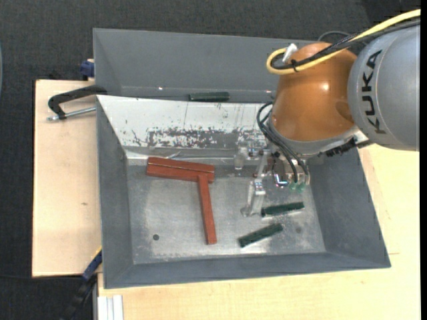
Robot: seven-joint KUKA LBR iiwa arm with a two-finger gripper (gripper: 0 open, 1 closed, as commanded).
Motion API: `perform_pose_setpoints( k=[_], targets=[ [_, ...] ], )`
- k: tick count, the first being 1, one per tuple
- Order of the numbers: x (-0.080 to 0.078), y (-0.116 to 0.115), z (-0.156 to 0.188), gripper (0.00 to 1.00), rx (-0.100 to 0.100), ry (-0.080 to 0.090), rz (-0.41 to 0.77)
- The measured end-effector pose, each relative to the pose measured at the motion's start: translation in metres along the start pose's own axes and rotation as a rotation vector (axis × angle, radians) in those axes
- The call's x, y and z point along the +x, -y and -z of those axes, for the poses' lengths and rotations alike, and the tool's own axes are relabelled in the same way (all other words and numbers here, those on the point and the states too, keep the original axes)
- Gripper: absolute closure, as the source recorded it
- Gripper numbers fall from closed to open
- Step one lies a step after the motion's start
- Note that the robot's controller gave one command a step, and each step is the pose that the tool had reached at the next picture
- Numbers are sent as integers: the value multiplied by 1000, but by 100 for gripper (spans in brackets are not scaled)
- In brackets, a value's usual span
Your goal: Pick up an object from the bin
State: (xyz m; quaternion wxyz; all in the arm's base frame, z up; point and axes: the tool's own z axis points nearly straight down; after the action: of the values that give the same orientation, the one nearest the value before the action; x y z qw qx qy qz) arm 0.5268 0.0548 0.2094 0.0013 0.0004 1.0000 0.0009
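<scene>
Here the hand [265, 193] is hanging low over the right part of the bin [110, 199], under the orange cover [310, 102] of the arm. A dark green stick [281, 209] is lying on the floor just beside it, slightly nearer to the front wall. A second green stick [260, 235] is lying a little further forward. A red-brown L-shaped piece [207, 212] is resting well apart, toward the middle. Whether the hand is released or clenched, I cannot tell.
</scene>
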Motion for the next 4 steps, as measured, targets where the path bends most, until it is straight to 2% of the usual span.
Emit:
perform_pose_setpoints(
  k=[1,2,3,4],
  targets=[
    [0,0,0,0,0,0,0],
    [6,11,-23,0,-1,9,83],
    [19,32,-69,0,1,0,132],
    [27,53,-72,0,0,-3,299]
  ],
)
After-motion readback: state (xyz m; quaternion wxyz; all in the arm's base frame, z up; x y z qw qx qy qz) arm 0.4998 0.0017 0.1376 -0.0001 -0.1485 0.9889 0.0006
